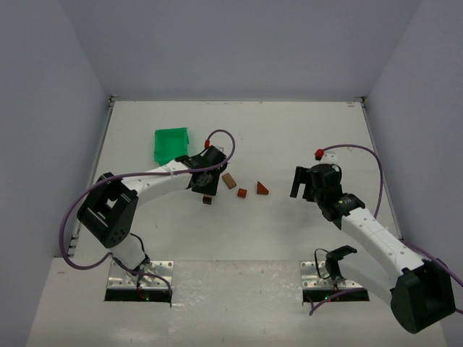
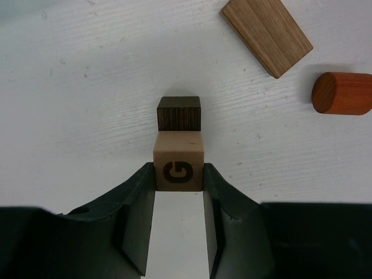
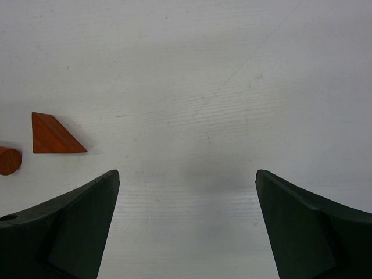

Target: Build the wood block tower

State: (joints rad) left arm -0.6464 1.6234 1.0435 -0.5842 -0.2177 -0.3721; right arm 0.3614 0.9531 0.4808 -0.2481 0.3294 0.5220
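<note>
We have the left fingers (image 2: 137, 215) clamped on the tan G cube (image 2: 179, 168). Dark cube (image 2: 179, 113) sits right at its 12 o'clock, bar (image 2: 266, 36) at 1, cylinder (image 2: 342, 93) at 2. Right fingers (image 3: 75, 224) are spread wide above the bench (image 3: 232, 87), wedge (image 3: 55, 135) at their 10.

Letter "G" on tan cube (image 2: 179, 167); no other txt.
</note>
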